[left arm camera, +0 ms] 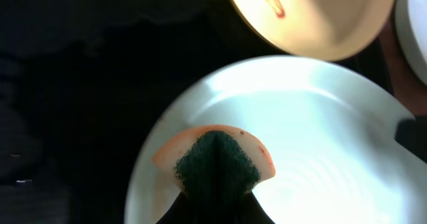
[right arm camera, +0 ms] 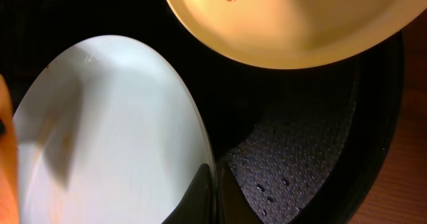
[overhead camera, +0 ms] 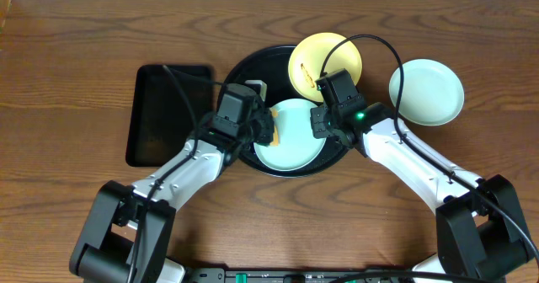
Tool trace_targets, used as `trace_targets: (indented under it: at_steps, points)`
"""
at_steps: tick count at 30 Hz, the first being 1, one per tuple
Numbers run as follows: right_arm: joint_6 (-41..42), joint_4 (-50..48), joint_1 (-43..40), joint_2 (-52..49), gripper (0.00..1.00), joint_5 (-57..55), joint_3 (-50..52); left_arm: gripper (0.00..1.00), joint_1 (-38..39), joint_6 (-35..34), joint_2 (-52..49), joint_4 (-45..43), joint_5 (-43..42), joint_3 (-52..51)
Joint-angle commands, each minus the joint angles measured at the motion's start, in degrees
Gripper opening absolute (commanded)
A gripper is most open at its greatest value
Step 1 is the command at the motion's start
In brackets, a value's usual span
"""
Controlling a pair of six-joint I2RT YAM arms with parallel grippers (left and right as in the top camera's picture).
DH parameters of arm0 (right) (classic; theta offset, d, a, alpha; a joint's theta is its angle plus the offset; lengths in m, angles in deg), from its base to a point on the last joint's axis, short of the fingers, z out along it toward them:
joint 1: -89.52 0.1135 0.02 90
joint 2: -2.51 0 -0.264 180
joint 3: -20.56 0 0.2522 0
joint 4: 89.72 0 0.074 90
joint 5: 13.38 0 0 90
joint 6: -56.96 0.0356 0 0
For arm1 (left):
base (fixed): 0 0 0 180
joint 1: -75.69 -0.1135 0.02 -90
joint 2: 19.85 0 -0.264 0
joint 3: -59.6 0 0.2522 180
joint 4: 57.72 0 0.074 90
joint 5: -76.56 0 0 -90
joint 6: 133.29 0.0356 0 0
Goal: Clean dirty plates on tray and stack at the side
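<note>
now the left gripper (overhead camera: pixel 264 130) clamps a sponge (left arm camera: pixel 217 159) onto the mint plate (overhead camera: pixel 295 141) in the round tray (overhead camera: pixel 251 71); the right gripper (right arm camera: pixel 215 192) pinches its 3 o'clock rim. the yellow plate (overhead camera: pixel 326 60) lies at the tray's 1 o'clock, the other mint plate (overhead camera: pixel 425 92) on the tabletop (overhead camera: pixel 76 47) at 3 o'clock.

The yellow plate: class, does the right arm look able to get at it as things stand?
Probably yes, once freed: the right claw is shut on the rim of the mint plate, but the yellow plate lies uncovered just beyond it, with nothing between.
</note>
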Motion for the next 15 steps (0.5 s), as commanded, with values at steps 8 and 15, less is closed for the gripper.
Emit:
trace_targets:
  at_steps: [8, 15]
  points:
    - [0.8, -0.2, 0.0, 0.5, 0.01, -0.7, 0.3, 0.08, 1.6, -0.4, -5.7, -1.1, 1.9, -0.1]
    - [0.8, -0.2, 0.0, 0.5, 0.01, -0.7, 0.3, 0.08, 1.6, 0.2, -6.4, -6.4, 6.4, -0.1]
